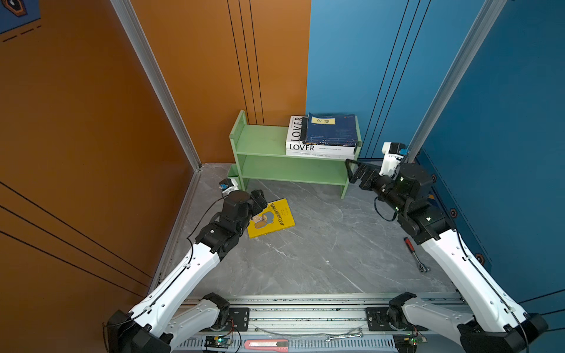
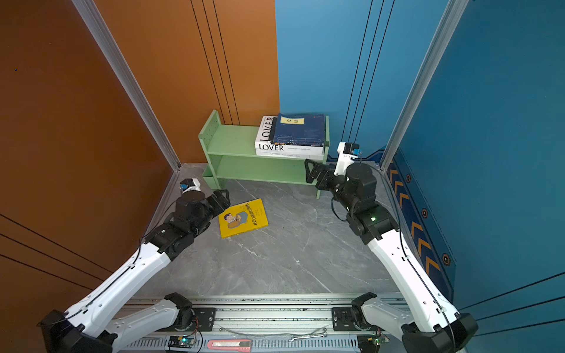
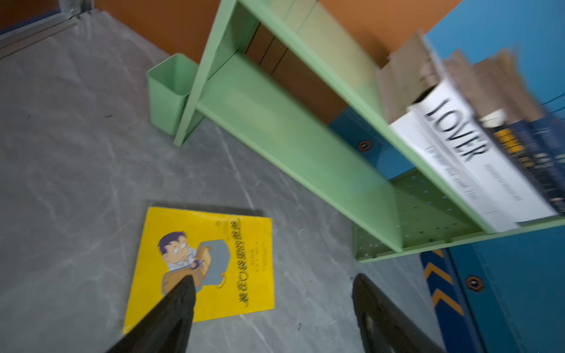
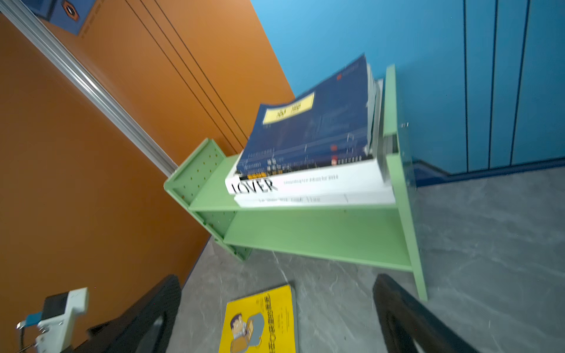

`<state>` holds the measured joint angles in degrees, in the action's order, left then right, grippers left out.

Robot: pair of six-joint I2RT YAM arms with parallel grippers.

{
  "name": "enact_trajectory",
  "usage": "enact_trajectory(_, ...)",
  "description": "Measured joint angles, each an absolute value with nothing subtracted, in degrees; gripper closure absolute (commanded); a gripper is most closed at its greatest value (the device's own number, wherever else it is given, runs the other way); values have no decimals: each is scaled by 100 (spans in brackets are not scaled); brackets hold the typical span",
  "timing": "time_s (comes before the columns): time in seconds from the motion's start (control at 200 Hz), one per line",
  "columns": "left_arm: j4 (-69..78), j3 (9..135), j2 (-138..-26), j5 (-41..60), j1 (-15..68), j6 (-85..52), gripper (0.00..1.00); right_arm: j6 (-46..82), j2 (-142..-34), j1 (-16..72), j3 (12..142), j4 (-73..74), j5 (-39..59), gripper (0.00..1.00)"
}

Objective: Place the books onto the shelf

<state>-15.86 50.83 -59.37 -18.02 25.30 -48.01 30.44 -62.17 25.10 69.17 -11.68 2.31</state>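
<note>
A yellow cartoon-cover book [image 1: 271,217] [image 2: 243,217] lies flat on the grey floor in front of the pale green shelf [image 1: 260,140] [image 2: 232,140]. On the right end of the shelf's top tier lies a stack of books: the white "LOVER" book [image 1: 301,147] over another white one, with navy yellow-labelled books [image 1: 331,130] on top. My left gripper [image 1: 259,196] [image 3: 273,278] hovers open at the yellow book's [image 3: 208,262] left edge, holding nothing. My right gripper [image 1: 353,171] [image 4: 278,278] is open and empty beside the shelf's right end panel.
A small green cup [image 1: 234,171] [image 3: 168,88] hangs at the shelf's left foot. A red-handled ratchet [image 1: 415,253] lies on the floor by the right arm. A pink box cutter [image 1: 266,344] and a spanner [image 1: 342,336] rest on the front rail. Orange and blue walls enclose the floor.
</note>
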Motion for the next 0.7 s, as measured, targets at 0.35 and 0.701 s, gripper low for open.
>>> enact_trajectory(0.35,-1354,4136,-6510,-1319,1831,-5384,17,3496,-6171,3179,5621,-1295,75,0)
enact_trajectory(0.701,-613,4342,-8005,-390,1210,-5378,17,3898,-7546,3610,5419,-484,-95,0)
